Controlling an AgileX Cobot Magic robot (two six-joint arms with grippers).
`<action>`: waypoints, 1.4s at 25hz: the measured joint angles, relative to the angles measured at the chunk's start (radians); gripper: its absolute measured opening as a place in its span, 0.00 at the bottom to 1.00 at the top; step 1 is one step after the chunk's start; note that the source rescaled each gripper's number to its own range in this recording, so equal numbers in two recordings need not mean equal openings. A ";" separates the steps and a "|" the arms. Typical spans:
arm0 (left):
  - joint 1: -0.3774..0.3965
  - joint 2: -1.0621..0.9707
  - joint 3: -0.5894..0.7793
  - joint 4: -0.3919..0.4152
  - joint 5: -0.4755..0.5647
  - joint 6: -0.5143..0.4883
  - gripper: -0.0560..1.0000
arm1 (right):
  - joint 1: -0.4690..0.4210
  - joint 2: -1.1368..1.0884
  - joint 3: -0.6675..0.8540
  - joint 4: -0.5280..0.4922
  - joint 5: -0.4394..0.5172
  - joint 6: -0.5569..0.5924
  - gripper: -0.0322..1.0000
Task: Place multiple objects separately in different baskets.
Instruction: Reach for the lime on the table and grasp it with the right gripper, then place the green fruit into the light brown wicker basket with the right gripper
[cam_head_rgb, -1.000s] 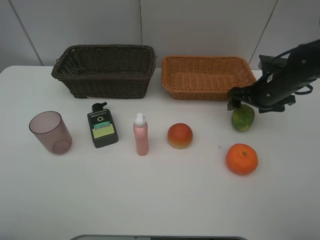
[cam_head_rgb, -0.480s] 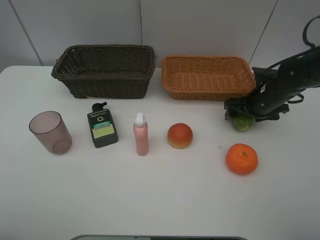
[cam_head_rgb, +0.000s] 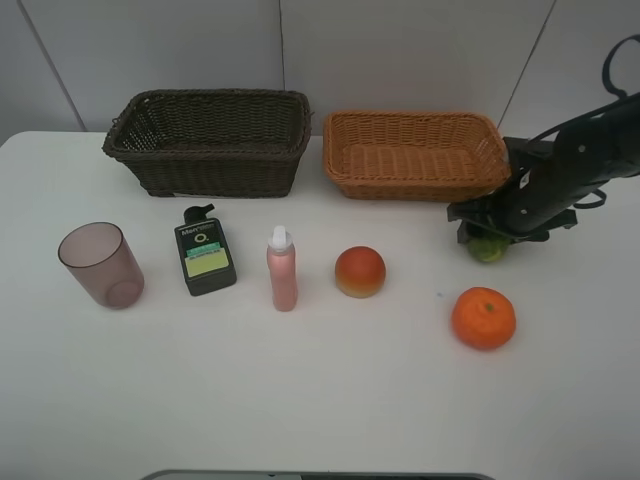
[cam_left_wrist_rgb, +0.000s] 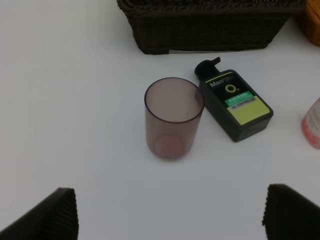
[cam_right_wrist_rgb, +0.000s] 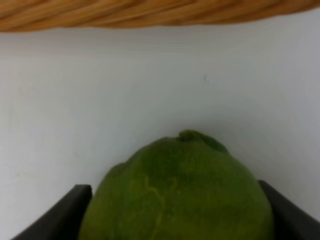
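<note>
My right gripper (cam_head_rgb: 487, 236) is down over the green round fruit (cam_head_rgb: 488, 250), just in front of the light tan basket (cam_head_rgb: 415, 155). In the right wrist view the fruit (cam_right_wrist_rgb: 177, 192) fills the gap and both fingers (cam_right_wrist_rgb: 55, 220) touch its sides. It rests on the table. The orange (cam_head_rgb: 483, 317), peach-like fruit (cam_head_rgb: 360, 271), pink bottle (cam_head_rgb: 282, 270), dark-green bottle (cam_head_rgb: 205, 258) and mauve cup (cam_head_rgb: 100, 264) stand in a row. The dark brown basket (cam_head_rgb: 210, 140) is back left. My left gripper (cam_left_wrist_rgb: 170, 220) is open above the table near the cup (cam_left_wrist_rgb: 173, 117), which stands beside the bottle (cam_left_wrist_rgb: 235, 106).
The tan basket's wall (cam_right_wrist_rgb: 150, 12) is close beyond the green fruit. The dark basket (cam_left_wrist_rgb: 210, 30) stands behind the cup and bottle. The white table (cam_head_rgb: 300, 390) has open room in front of the row. A wall rises behind the baskets.
My right gripper has come down from above the green fruit to sit around it, hiding most of it in the high view. Nothing else has moved.
</note>
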 joint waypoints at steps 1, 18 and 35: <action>0.000 0.000 0.000 0.000 0.000 0.000 0.96 | 0.000 0.000 0.000 0.000 -0.001 0.000 0.53; 0.000 0.000 0.000 0.000 0.000 0.000 0.96 | 0.006 -0.057 0.000 -0.006 0.060 -0.001 0.53; 0.000 0.000 0.000 0.000 0.000 0.000 0.96 | 0.196 -0.203 -0.271 -0.043 0.618 -0.077 0.53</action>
